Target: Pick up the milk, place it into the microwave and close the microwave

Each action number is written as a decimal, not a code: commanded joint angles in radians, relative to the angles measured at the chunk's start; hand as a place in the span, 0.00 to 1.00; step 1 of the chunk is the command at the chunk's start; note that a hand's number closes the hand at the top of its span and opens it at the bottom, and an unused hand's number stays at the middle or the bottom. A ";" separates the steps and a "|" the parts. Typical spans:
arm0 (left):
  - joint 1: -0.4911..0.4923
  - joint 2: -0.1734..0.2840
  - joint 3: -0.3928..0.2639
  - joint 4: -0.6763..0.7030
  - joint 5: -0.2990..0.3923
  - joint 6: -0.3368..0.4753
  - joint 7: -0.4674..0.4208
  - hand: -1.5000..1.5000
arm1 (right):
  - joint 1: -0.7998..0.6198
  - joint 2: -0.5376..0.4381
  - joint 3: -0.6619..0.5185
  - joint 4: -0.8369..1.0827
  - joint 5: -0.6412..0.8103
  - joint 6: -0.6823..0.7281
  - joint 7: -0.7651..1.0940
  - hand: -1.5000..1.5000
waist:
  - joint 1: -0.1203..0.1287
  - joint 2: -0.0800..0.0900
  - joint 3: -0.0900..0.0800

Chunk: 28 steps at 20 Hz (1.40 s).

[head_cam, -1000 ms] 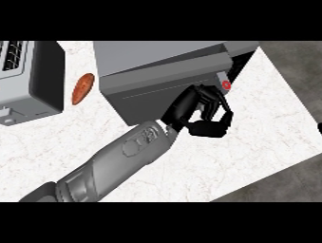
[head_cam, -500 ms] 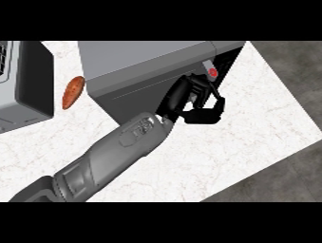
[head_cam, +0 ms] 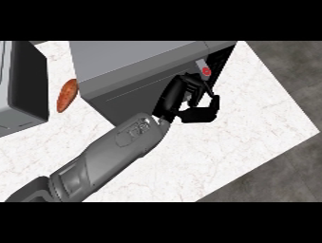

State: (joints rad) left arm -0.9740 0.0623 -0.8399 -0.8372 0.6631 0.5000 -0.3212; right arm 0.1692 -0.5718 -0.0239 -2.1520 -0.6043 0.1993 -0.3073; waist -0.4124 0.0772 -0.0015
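White marble counter (head_cam: 247, 118) carrying a grey microwave (head_cam: 132, 66) and, at far left, a toaster-like appliance (head_cam: 9, 90) with an orange item (head_cam: 66, 95) beside it. Left hand (head_cam: 188, 102) at the microwave's open front, fingers curled around the milk (head_cam: 204, 71), mostly hidden, red cap showing.

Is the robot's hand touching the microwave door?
Touching. The head view shows the left hand laid against the grey microwave door near its open edge, with no gap visible between them.
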 commanded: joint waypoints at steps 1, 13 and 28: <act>-0.100 -0.059 0.009 0.041 0.011 -0.002 0.009 1.00 | -0.021 -0.023 -0.026 0.002 -0.020 0.002 0.018 0.00 | -0.023 0.013 0.002; -0.102 -0.059 -0.012 0.032 0.034 0.062 -0.015 1.00 | -0.048 -0.063 -0.077 0.014 -0.074 0.016 0.047 0.00 | -0.049 0.012 0.005; -0.050 -0.059 0.075 0.072 0.125 0.255 -0.015 1.00 | -0.075 -0.094 -0.121 0.032 -0.156 0.027 0.081 0.00 | -0.009 0.007 0.003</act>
State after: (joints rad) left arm -0.9684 0.0451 -0.8457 -0.8399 0.7416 0.6805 -0.3748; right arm 0.0928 -0.6638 -0.1306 -2.1255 -0.7403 0.2305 -0.2332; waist -0.4334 0.0824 0.0009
